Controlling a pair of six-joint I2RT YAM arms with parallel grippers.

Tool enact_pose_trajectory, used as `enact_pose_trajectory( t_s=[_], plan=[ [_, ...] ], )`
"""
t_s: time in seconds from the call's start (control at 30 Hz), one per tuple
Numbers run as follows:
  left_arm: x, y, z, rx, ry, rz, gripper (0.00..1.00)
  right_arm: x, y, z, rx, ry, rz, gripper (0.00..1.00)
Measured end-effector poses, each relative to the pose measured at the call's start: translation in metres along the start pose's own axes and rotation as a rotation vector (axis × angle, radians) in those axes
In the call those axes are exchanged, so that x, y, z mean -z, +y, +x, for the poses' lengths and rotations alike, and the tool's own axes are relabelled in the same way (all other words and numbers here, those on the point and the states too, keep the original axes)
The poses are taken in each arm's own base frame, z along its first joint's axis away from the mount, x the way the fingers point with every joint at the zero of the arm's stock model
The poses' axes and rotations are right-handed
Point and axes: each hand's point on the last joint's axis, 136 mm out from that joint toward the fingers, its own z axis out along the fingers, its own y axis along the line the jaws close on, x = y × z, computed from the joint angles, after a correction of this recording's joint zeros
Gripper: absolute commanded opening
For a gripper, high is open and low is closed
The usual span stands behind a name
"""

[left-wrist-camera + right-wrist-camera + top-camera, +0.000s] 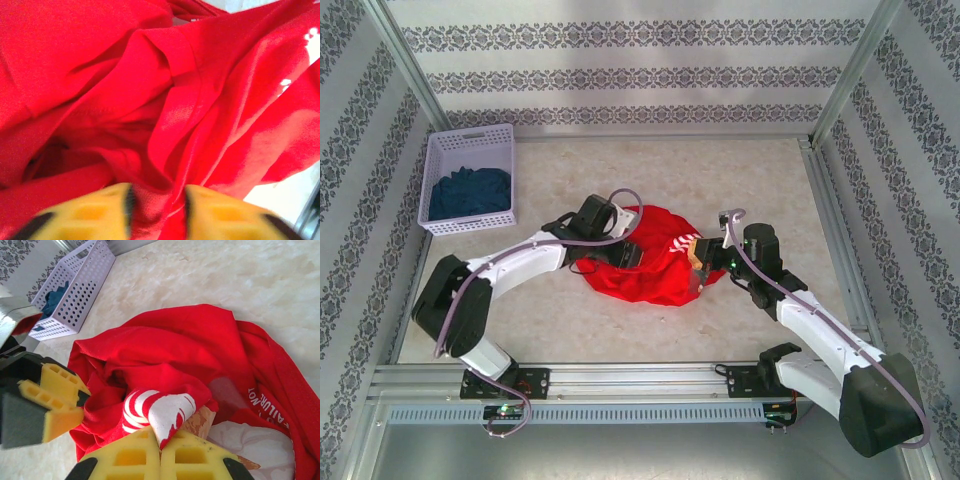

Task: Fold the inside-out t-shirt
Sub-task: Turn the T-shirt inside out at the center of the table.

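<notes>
The inside-out t-shirt (pixel 655 275) lies crumpled in the middle of the table (pixel 720 170), between both arms. No fold is made; flattening and folding appear outstanding. The left gripper (pixel 159 210), jaws nearly closed, pinches a bunched fold at the shirt's left side. The right gripper (pixel 161 452), jaws fully closed, clamps the white-printed cloth (pixel 165 412).

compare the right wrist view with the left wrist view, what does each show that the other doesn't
Right wrist: the basket with blue cloth in it, the right fingers pinching a white-printed bit of the shirt, and the left fingers seen from outside. Left wrist: a close look at folds and a stitched seam, with cloth between the left fingers. Both: red shirt, yellow fingers, some pale table.
</notes>
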Motion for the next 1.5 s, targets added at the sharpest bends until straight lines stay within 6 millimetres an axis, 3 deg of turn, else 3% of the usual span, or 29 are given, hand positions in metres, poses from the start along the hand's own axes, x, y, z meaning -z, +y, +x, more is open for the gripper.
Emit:
enact_pose_trajectory(
  t_s=[0.07, 0.13, 0.23, 0.3, 0.4, 0.57, 0.63, 0.7, 0.77, 0.83, 0.9, 0.97, 1.0, 1.07, 1.13, 1.3, 1.37, 1.5],
  plan=[
    [-0.004, 0.001, -0.006, -0.008, 0.006, -0.005, 0.02, 0.002, 0.0, 0.0, 0.001, -0.002, 0.002, 0.0],
    [-0.001, 0.0, -0.014, -0.025, -0.006, -0.013, 0.0, 0.006, 0.004, -0.002, 0.008, -0.01, -0.003, 0.0],
    [0.021, -0.002, -0.034, -0.032, -0.08, -0.021, 0.0, 0.017, 0.017, -0.006, 0.036, -0.047, -0.029, 0.0],
    [0.048, -0.002, -0.051, -0.02, -0.164, -0.03, 0.0, 0.024, 0.028, -0.011, 0.058, -0.075, -0.052, 0.0],
    [0.104, -0.007, -0.089, -0.021, -0.348, -0.044, 0.0, 0.032, 0.041, -0.024, 0.093, -0.097, -0.063, 0.0],
    [0.184, -0.037, -0.157, -0.095, -0.605, -0.053, 0.0, 0.052, 0.081, -0.094, 0.189, -0.211, -0.086, 0.0],
    [0.204, -0.043, -0.164, -0.11, -0.667, -0.066, 0.0, 0.06, 0.098, -0.113, 0.234, -0.261, -0.113, 0.0],
    [0.215, -0.043, -0.159, -0.113, -0.703, -0.079, 0.0, 0.059, 0.106, -0.107, 0.256, -0.265, -0.134, 0.01],
    [0.213, -0.037, -0.142, -0.108, -0.707, -0.09, 0.0, 0.044, 0.104, -0.074, 0.251, -0.207, -0.148, 0.14],
    [0.199, -0.024, -0.121, -0.091, -0.672, -0.107, 0.0, 0.018, 0.091, -0.02, 0.229, -0.081, -0.136, 0.32],
    [0.174, -0.009, -0.099, -0.072, -0.608, -0.127, 0.0, -0.008, 0.073, 0.052, 0.225, 0.116, -0.094, 0.42],
    [0.153, 0.005, -0.078, -0.062, -0.545, -0.145, 0.0, -0.015, 0.055, 0.105, 0.236, 0.285, -0.045, 0.5],
    [0.144, 0.011, -0.068, -0.062, -0.518, -0.154, 0.0, -0.015, 0.05, 0.116, 0.246, 0.322, -0.023, 0.54],
    [0.133, 0.018, -0.053, -0.065, -0.488, -0.163, 0.0, -0.014, 0.048, 0.111, 0.269, 0.308, -0.009, 0.58],
    [0.128, 0.022, -0.041, -0.068, -0.473, -0.168, 0.0, -0.014, 0.054, 0.091, 0.285, 0.255, -0.014, 0.59],
    [0.133, 0.024, -0.032, -0.074, -0.49, -0.178, 0.0, -0.026, 0.054, 0.025, 0.239, 0.119, -0.012, 0.6],
    [0.134, 0.025, -0.032, -0.072, -0.497, -0.189, 0.0, -0.039, 0.047, 0.014, 0.22, 0.13, 0.012, 0.6],
    [0.133, 0.029, -0.029, -0.066, -0.492, -0.203, 0.0, -0.078, 0.043, 0.012, 0.204, 0.23, 0.037, 0.65]
  ],
)
